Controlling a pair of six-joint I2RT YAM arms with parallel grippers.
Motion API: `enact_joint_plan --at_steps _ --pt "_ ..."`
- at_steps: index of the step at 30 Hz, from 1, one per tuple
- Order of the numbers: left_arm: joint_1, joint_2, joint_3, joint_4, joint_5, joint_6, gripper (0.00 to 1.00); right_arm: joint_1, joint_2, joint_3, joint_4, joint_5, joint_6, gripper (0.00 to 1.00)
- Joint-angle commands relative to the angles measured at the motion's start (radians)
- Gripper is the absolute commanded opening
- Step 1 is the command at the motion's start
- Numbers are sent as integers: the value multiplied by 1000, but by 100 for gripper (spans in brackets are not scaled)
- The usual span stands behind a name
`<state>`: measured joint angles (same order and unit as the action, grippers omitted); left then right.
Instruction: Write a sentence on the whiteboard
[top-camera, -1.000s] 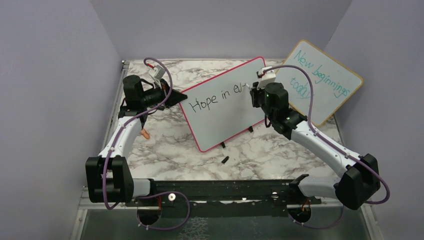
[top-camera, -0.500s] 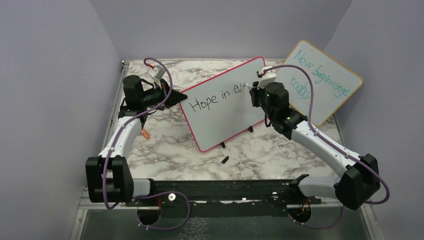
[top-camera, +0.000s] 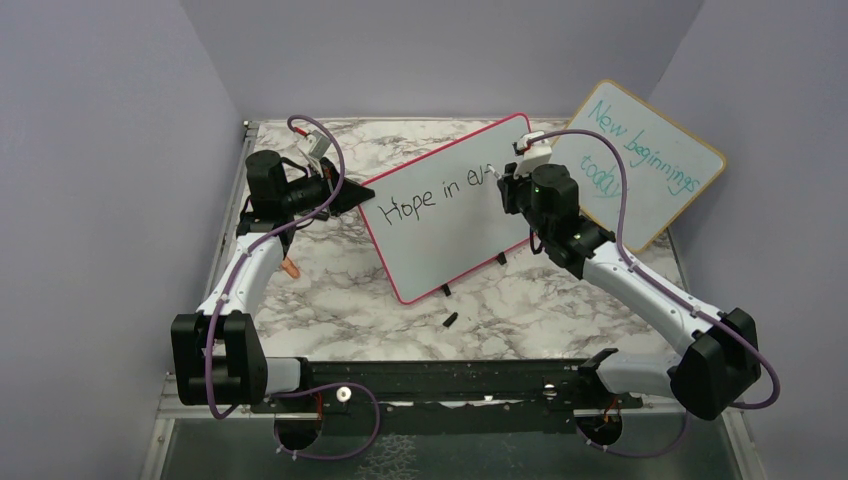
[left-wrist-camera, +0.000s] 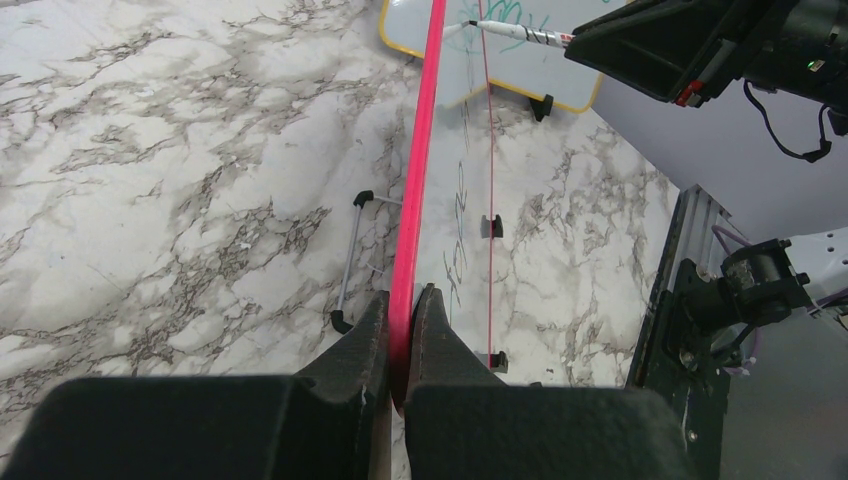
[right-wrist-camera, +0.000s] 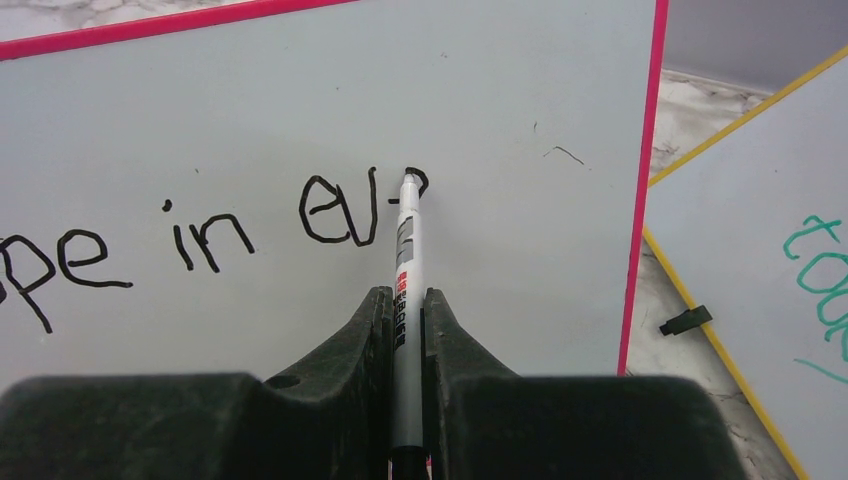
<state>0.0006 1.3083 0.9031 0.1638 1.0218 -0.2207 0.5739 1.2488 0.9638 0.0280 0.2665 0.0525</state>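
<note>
Enclosure: plain matte lavender walls (top-camera: 100, 150) on three sides. The table (top-camera: 330, 290) is surfaced in a glossy white marble pattern with grey veining.

The whiteboard (top-camera: 440, 240) stands tilted near the table's middle on small black feet. It is a smooth white rectangle with rounded corners and a thin pink-red frame.

The left gripper (left-wrist-camera: 405, 302) is clamped on the frame at the board's left edge, with one black finger pressed to each face. The right gripper (right-wrist-camera: 405, 298) is closed on a slim white marker (right-wrist-camera: 406, 240), whose tip touches the board face at the end of the writing.

The sentence (top-camera: 432, 198) reads "Hope in ev" in black, followed by a short dash and a small loop at the marker tip.

Behind and to the right, a second board (top-camera: 655, 160), yellow-framed with teal writing, stands tilted by the right wall. A small black piece, possibly the marker's cap (top-camera: 450, 320), lies on the table in front of the whiteboard.
</note>
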Motion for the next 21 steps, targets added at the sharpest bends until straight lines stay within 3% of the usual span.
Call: enact_joint_plan --at_steps 1,21 --pt "-11 43 -31 -109 -71 163 0 -2 -16 2 -8 -68 13 1" --pt "-11 41 -32 -109 -71 163 0 -2 -29 -45 -101 -36 28 1"
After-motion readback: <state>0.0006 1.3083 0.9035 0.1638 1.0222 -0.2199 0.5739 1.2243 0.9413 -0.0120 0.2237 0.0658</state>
